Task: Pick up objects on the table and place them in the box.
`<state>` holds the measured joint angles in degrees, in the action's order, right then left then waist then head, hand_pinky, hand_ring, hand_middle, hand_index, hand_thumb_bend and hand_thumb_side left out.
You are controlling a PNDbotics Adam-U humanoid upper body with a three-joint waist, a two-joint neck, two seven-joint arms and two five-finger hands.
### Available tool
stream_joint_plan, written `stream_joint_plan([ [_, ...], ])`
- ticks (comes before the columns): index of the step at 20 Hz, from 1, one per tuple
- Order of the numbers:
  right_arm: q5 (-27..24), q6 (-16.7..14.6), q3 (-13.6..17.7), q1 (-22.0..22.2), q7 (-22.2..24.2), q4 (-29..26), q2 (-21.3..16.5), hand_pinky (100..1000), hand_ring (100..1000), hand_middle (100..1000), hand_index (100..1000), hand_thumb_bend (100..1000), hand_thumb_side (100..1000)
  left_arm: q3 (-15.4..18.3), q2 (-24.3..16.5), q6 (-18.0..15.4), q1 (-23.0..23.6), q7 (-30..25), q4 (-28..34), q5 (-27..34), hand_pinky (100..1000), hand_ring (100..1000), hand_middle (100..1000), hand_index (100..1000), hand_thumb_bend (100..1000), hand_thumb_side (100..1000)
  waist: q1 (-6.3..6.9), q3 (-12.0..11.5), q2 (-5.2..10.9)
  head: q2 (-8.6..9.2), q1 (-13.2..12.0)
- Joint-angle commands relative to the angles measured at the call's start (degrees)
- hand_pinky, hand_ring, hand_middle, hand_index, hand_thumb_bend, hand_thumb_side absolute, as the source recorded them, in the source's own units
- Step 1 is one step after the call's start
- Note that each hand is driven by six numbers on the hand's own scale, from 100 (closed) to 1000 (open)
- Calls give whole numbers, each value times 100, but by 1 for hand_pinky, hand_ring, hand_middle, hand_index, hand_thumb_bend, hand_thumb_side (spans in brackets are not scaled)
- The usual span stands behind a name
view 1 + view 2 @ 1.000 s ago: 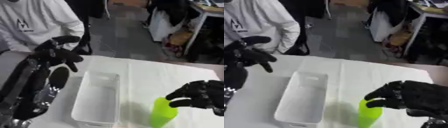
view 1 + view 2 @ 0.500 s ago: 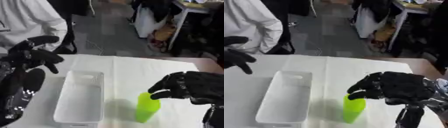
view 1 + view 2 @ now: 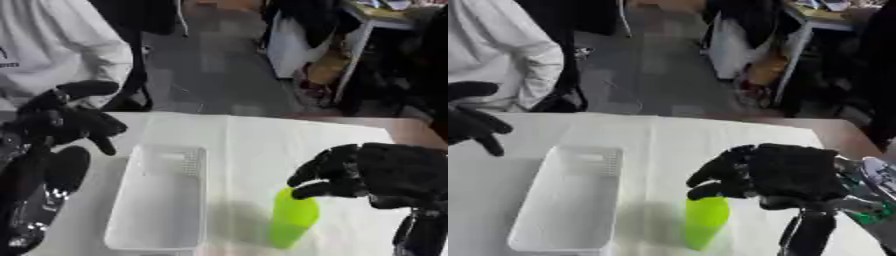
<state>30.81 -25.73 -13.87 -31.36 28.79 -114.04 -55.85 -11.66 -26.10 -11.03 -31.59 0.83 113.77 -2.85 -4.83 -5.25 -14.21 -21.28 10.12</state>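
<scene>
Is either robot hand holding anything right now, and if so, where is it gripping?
Nothing is clearly held. The right hand has its fingertips at the top of the green cup, not closed around it. The left hand is empty.

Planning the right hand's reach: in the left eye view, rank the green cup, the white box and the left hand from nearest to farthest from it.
1. Bright green plastic cup, just under the right hand.
2. White plastic box, mid-table, to its left.
3. Left hand, at the far left edge.
</scene>
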Motion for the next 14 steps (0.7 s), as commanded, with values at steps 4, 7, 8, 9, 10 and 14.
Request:
stream_joint_plan([
  [4,415,52,-169,-223,376,207,166,911,898,894,946,814,966,7,-29,-9,-164,-42,83,16,472,617,849,673,252,757,24,-49,64,220,-80],
  [7,622,-33,-245,-316,399,443,287,919,900,898,946,815,968,7,1,-9,-210,-49,83,32,473,617,849,673,252,756,31,-77,36,286,-135],
  [8,686,-60,-260,-342,391,527,324,926,902,901,947,817,970,8,16,-9,-233,-49,83,39,473,617,849,673,253,756,36,-90,20,310,-154],
  [9,746,-84,-272,-368,383,602,349,926,902,901,947,817,970,9,29,-9,-254,-50,83,46,473,617,849,673,253,756,40,-102,6,329,-169],
  [10,804,-107,-280,-394,367,670,369,931,905,904,947,819,969,6,42,-9,-274,-53,83,52,473,617,849,673,253,756,42,-115,-7,345,-186],
  [14,1039,-194,-249,-514,199,828,399,939,912,902,940,831,934,-8,83,-10,-338,-75,83,73,473,618,850,673,252,757,41,-154,-53,400,-252],
])
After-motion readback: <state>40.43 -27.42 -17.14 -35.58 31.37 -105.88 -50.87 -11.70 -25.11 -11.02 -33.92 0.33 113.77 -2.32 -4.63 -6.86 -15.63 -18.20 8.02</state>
